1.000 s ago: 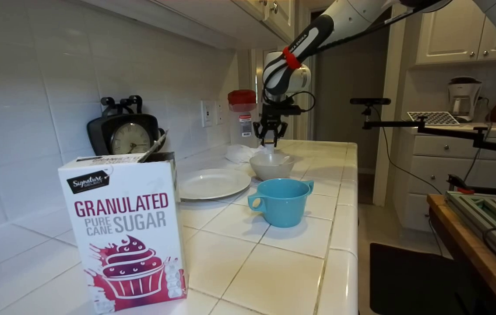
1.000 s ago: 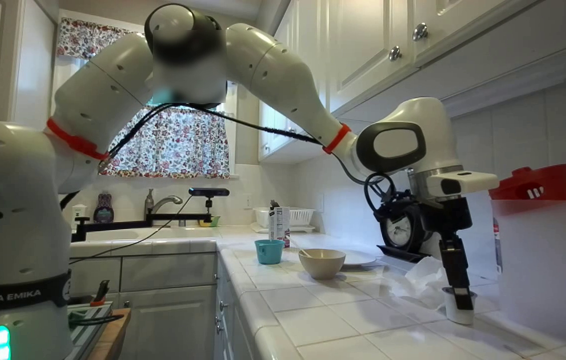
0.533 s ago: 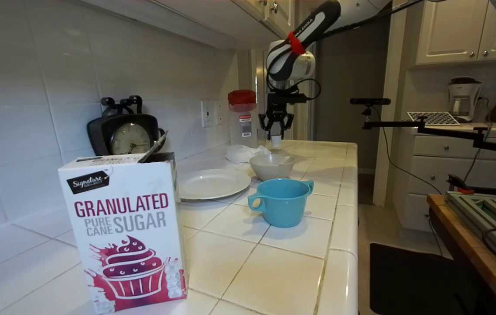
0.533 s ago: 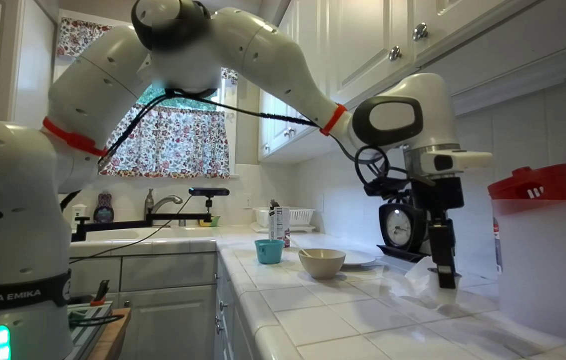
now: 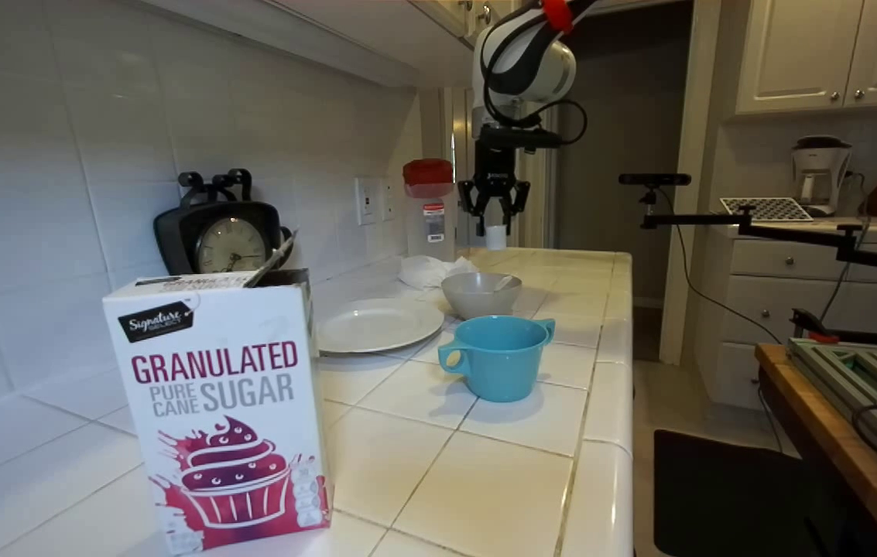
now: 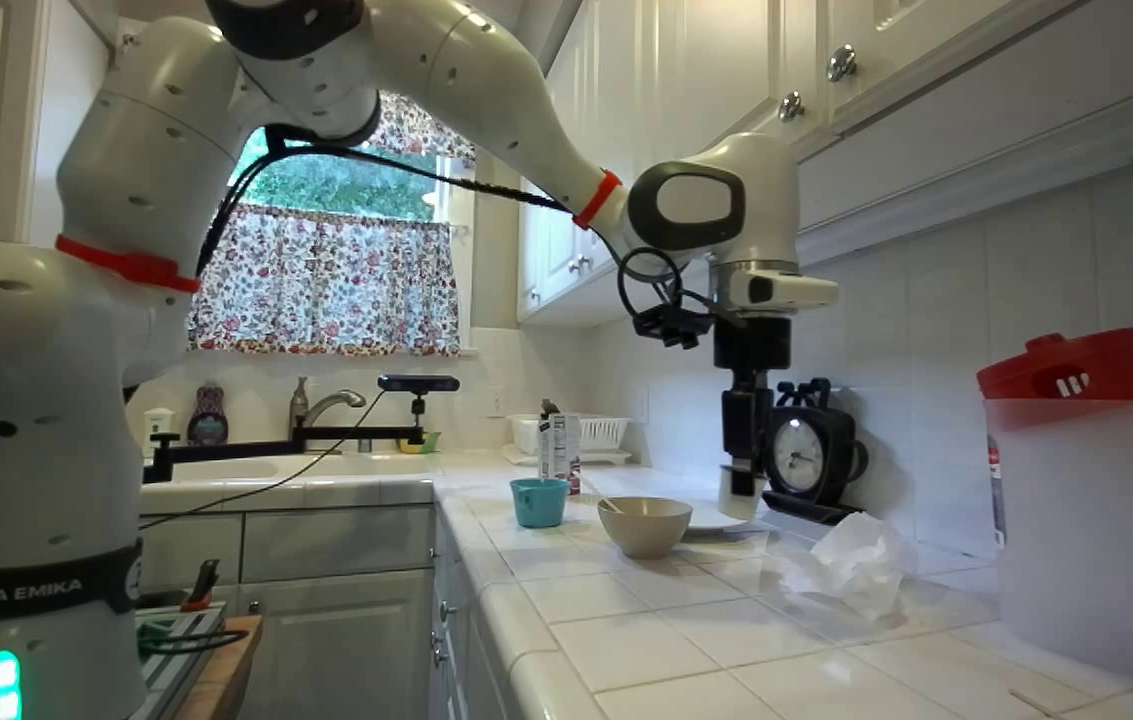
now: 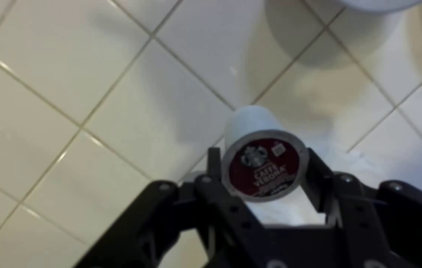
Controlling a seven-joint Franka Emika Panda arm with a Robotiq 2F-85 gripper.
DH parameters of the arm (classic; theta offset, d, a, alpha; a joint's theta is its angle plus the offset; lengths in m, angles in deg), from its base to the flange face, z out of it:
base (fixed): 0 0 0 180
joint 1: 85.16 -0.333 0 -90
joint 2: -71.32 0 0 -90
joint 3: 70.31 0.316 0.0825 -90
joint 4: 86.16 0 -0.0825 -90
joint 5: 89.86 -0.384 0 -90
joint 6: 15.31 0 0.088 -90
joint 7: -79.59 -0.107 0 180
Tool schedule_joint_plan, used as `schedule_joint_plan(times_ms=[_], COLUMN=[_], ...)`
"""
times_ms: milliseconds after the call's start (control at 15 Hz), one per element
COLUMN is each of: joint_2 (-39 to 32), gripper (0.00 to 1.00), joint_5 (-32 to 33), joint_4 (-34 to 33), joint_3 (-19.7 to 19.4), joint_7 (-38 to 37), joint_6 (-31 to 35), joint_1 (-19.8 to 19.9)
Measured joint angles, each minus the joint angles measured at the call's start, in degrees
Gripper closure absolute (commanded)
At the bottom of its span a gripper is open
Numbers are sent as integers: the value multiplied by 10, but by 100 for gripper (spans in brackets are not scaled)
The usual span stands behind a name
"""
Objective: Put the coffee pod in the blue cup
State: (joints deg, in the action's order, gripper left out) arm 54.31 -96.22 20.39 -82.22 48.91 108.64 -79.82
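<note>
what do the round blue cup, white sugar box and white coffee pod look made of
Round blue cup: likely glossy moulded plastic, perhaps glazed ceramic; its smooth wall shows soft highlights.
White sugar box: probably smooth printed cardboard, judging by flat panels and crisp folded edges.
White coffee pod: seemingly smooth plastic, with an even, opaque wall; its flat dark-red lid may be printed foil or film.

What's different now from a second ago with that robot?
The coffee pod was down at the counter between the jaws; now they hold it up in the air. The arm has carried it upward and across, towards the bowl and the blue cup. Nothing was let go. Those two, the plate and the sugar box stayed where they were.
</note>
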Motion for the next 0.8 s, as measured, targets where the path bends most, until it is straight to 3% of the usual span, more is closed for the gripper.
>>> schedule_joint_plan(times_ms=[800], joint_2=[104], gripper=[71], joint_5=[18], joint_4=[86], joint_3=[111], joint_7=[-11], joint_6=[23], joint_1=[-95])
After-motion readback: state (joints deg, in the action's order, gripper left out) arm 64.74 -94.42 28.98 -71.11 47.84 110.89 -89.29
